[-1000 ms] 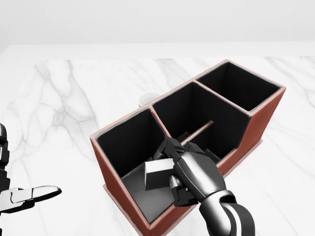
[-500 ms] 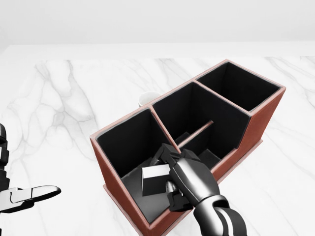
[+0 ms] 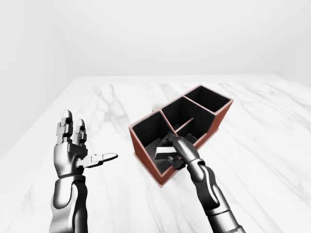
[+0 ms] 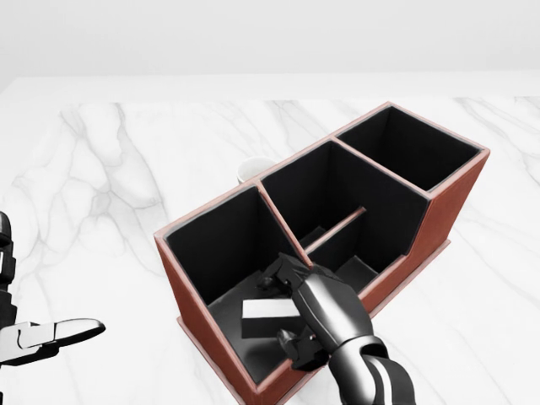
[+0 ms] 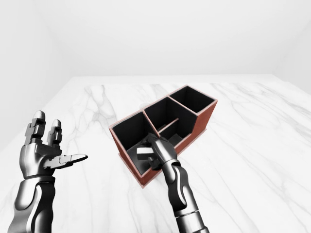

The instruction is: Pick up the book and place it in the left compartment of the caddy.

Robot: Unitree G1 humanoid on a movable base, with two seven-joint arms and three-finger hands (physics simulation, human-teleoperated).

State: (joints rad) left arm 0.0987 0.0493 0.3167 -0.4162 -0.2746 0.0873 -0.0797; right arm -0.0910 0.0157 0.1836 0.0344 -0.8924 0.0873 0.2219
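In the head view, lower middle, the right hand (image 4: 297, 314) has let go of the book (image 4: 268, 316) inside the left compartment of the red-brown caddy (image 4: 439, 207) on the marble table (image 4: 126, 169). The left hand (image 3: 73, 150) stands far left with fingers spread, holding nothing.

White marble tabletop (image 3: 272, 145) with grey veining fills the near and mid scene, far edge straight. Plain white walls (image 3: 170, 34) behind and on the left. Even, diffuse light, only soft shadows.
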